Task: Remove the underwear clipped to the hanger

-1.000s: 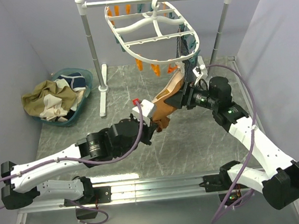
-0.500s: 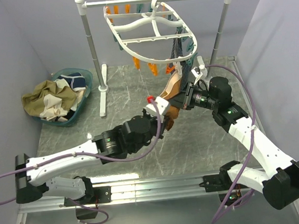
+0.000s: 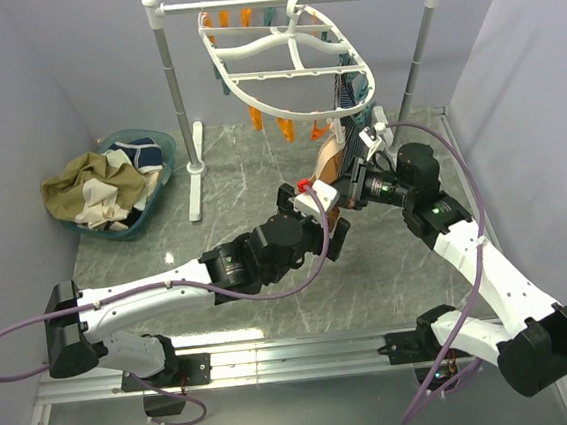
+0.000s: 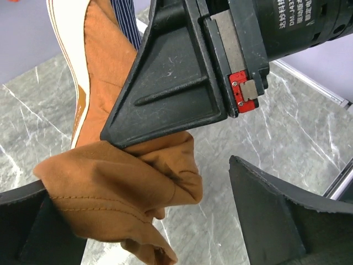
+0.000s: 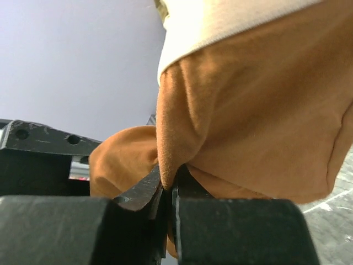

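Observation:
The white oval hanger (image 3: 289, 63) hangs from the rail with orange and teal pins round its rim. A tan-brown pair of underwear (image 3: 330, 160) with a cream waistband droops from its right rim, next to a dark striped pair (image 3: 348, 90). My right gripper (image 3: 346, 188) is shut on a fold of the tan-brown underwear (image 5: 259, 110), the jaws pinched together (image 5: 170, 185). My left gripper (image 3: 331, 218) stands wide open just below it, the bunched lower end of the brown cloth (image 4: 121, 182) lying loose between its fingers (image 4: 276, 215).
A teal basket (image 3: 159, 144) full of cloth stands at the far left. The silver-and-white rail stand (image 3: 180, 112) carries the hanger; its posts rise at left and right of the back. The right gripper's black body (image 4: 176, 77) is close in front of the left wrist camera.
My left gripper has opened wide, let go of the tan-brown underwear and moved right. My right gripper has shut on that cloth.

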`<state>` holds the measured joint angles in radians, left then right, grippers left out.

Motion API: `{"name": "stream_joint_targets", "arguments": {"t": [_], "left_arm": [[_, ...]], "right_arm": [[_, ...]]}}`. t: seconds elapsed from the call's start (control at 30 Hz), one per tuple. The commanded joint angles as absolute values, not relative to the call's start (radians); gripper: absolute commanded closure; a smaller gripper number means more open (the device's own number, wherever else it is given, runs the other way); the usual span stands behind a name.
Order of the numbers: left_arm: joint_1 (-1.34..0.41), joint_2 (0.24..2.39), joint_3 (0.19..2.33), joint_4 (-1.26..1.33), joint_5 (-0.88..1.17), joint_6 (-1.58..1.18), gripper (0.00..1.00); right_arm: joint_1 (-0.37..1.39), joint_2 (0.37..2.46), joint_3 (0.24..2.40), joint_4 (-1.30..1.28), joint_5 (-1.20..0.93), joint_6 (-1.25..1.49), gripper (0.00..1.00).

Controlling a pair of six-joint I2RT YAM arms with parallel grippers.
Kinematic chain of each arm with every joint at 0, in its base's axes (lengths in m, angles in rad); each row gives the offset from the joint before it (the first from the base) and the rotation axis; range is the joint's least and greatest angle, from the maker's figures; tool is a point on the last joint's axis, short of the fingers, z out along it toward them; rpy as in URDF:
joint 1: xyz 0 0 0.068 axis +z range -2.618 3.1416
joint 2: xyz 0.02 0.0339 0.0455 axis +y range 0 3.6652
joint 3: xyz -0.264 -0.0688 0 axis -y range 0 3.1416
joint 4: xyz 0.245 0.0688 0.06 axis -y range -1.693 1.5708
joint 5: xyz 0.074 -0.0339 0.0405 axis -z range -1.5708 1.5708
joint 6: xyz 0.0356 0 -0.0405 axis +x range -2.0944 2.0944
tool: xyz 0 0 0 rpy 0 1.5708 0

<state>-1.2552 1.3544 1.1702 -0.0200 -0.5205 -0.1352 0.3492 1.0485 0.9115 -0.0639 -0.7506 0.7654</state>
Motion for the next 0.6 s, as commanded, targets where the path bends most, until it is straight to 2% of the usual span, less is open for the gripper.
{"name": "stream_joint_targets", "arguments": {"t": [0.0,0.33,0.43,0.47,0.53,0.57], "left_arm": [[-1.25,1.345,1.184,0.048,-0.549,-0.107,0.01],[-1.246,1.454,1.216,0.003,-0.666,-0.057,0.0],[-1.243,1.463,1.22,0.008,-0.667,-0.034,0.16],[-1.243,1.465,1.221,0.006,-0.666,-0.032,0.32],[-1.238,1.465,1.223,0.003,-0.672,-0.034,0.52],[-1.238,1.465,1.221,0.003,-0.675,-0.035,0.71]], "right_arm": [[0.354,1.057,0.976,-0.072,-0.83,0.798,1.0],[0.354,1.077,1.012,-0.072,-0.933,0.858,1.0],[0.353,1.072,1.031,-0.107,-0.933,0.842,1.0],[0.353,1.072,1.037,-0.112,-0.933,0.839,1.0],[0.351,1.071,1.042,-0.12,-0.933,0.839,1.0],[0.353,1.071,1.046,-0.121,-0.931,0.838,1.0]]}}
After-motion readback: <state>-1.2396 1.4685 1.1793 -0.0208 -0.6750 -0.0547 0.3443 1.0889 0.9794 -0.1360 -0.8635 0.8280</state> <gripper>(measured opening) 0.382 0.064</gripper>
